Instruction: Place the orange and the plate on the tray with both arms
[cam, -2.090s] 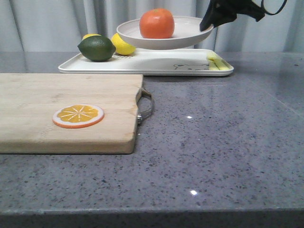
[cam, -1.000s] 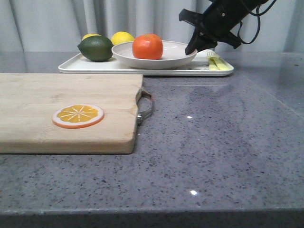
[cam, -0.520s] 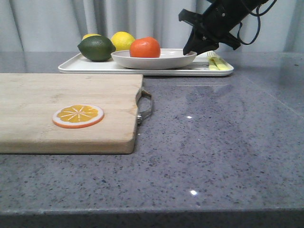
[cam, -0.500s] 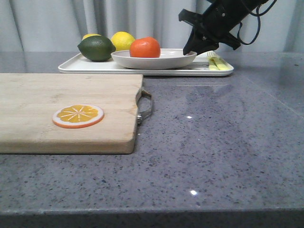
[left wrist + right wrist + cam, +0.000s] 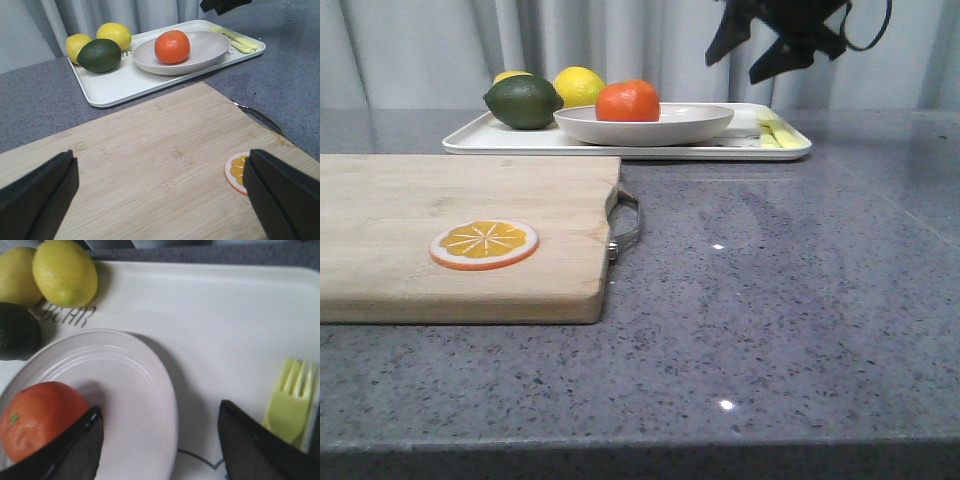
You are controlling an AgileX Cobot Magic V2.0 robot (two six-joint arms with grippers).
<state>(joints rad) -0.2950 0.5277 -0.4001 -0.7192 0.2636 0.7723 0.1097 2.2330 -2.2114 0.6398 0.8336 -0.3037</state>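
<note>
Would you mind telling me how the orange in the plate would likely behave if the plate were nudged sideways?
The orange is round and glossy, so it would probably roll. It sits loose in the shallow plate, whose low rim may stop a slow roll but not a sharp shove. Its slightly flattened shape might steady it a little.

Kitchen-like setup: speckled grey countertop (image 5: pixel 800 300), wooden cutting board (image 5: pixel 460 215).
</note>
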